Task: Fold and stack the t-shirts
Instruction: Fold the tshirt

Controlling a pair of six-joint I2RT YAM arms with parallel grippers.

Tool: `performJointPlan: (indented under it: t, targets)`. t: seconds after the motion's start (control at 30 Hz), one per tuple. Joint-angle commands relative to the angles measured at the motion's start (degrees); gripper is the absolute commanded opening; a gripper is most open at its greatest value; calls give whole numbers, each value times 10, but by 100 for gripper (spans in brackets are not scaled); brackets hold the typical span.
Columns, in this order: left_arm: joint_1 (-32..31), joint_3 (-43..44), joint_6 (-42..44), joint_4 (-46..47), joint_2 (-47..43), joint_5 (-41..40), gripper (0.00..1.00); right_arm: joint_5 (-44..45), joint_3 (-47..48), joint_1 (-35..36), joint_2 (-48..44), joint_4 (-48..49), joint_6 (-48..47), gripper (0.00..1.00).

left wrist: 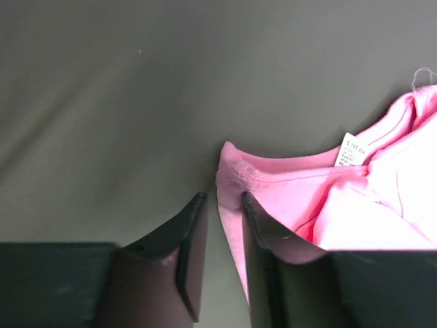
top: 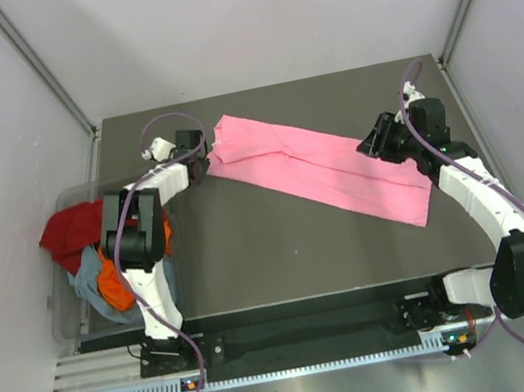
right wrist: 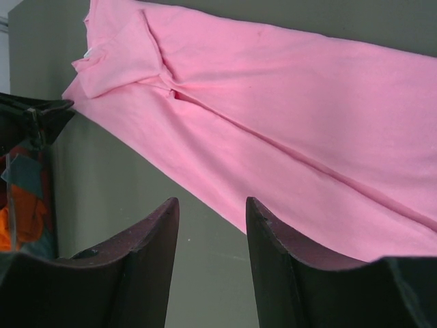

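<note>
The bright pink t-shirt lies folded into a long strip, running diagonally across the dark table from the back middle to the right. Its white neck label shows at the collar end. My left gripper is at that collar end. In the left wrist view it is narrowly open, with the shirt's edge lying between the jaws, not pinched. My right gripper is open and empty, raised over the shirt's right part. The dark red, orange and grey-blue t-shirts lie crumpled at the left.
The crumpled shirts sit in a clear plastic bin at the table's left edge, beside the left arm. White walls enclose the table on three sides. A bare stretch of table lies in front of the pink shirt.
</note>
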Motion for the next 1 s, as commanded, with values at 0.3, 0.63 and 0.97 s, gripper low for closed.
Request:
performJointPlan:
  t: [0.3,0.63,0.97]
  targets:
    - [-2,110,27,-72,66,-37,19,-8,24,-2,10,30,3,44]
    - [2,213,64,-38,137,-62,0,-13,52,-1,47,61,26,44]
    - [21,425,96,-14,285,-35,0,-8,84,-1,134,99,35,44]
